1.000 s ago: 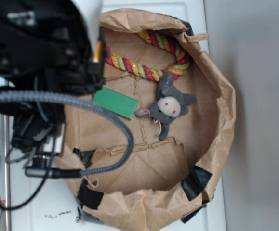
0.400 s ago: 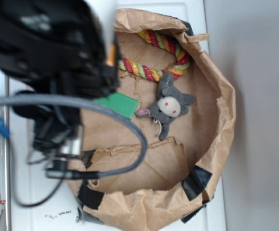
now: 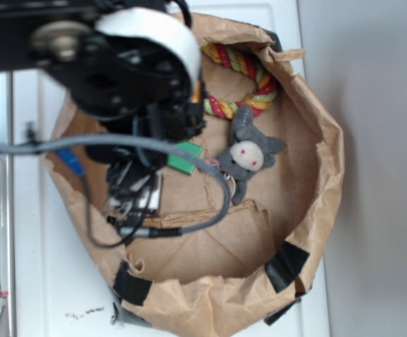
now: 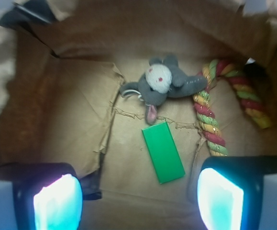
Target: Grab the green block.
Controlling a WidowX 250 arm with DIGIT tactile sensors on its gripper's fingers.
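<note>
A: Where does the flat bright-green rectangular block (image 4: 163,151) lie?

B: On the floor of the crumpled brown paper bag (image 3: 308,133), flat and a little askew. Its far end sits just beside the grey plush mouse (image 4: 164,84), and the red, yellow and green braided rope (image 4: 209,125) runs along its right side, near but apart.

A: And the robot's black gripper (image 4: 138,197)?

B: Its two glowing fingers (image 4: 57,201) stand wide apart at the bottom of the wrist view, holding nothing, with the block's near end between and ahead of them. From outside, the arm covers most of the block.

A: So which step is this?

B: Likely the approach over the block. The next move would call for descending, perhaps turning to match the slant, then closing across the narrow width without catching the rope or the mouse.
</note>
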